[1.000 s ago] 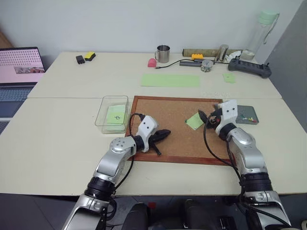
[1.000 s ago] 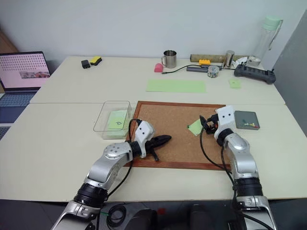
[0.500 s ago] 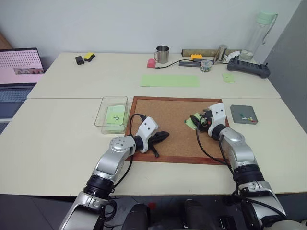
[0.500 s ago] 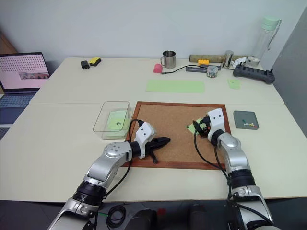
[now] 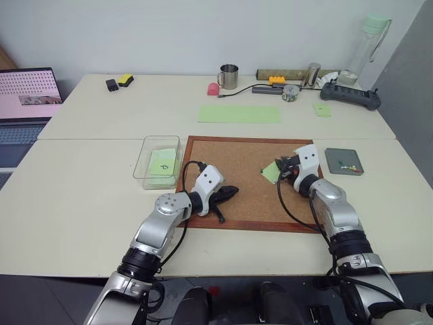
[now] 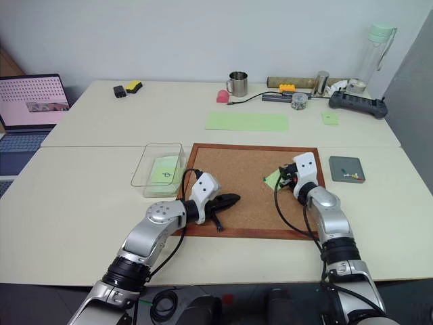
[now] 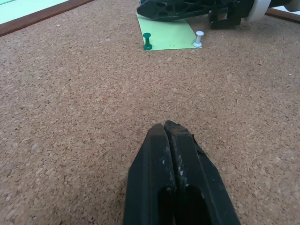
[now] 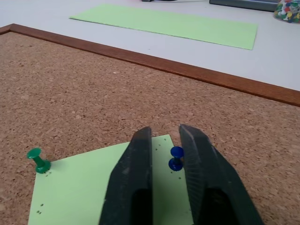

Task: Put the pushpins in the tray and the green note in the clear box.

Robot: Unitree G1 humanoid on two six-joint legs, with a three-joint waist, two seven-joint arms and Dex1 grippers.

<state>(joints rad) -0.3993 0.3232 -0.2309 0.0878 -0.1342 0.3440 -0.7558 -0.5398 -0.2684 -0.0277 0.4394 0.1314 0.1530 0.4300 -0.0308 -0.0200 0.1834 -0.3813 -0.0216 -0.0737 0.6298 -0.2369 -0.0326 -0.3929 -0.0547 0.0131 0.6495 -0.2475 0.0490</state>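
The green note (image 8: 93, 187) lies on the cork board (image 5: 230, 159), held down by pushpins: a green one (image 8: 37, 159), a blue one (image 8: 176, 158) and a white one (image 7: 199, 39). My right gripper (image 8: 166, 136) sits over the note's corner, its jaws drawn in on the blue pushpin, which still stands in the note. My left gripper (image 7: 169, 129) rests shut and empty on the board, to the left of the note. The grey tray (image 5: 336, 157) lies right of the board with a few pushpins (image 5: 347, 167) in it. The clear box (image 5: 145, 159) stands left of the board with a pen-marked green note inside.
A long green sheet (image 5: 239, 114) lies behind the board. Along the far edge are a metal mug (image 5: 230, 76), a jar of pins (image 5: 291, 92), a power strip (image 5: 350, 96) and a bottle (image 5: 369, 47). A small green note (image 5: 323, 109) lies far right, a laptop (image 5: 24, 95) at the left.
My right gripper came down onto the note's corner, and its wide-open jaws have closed in around the blue pushpin. The left arm has stayed still. The head view shifted slightly.
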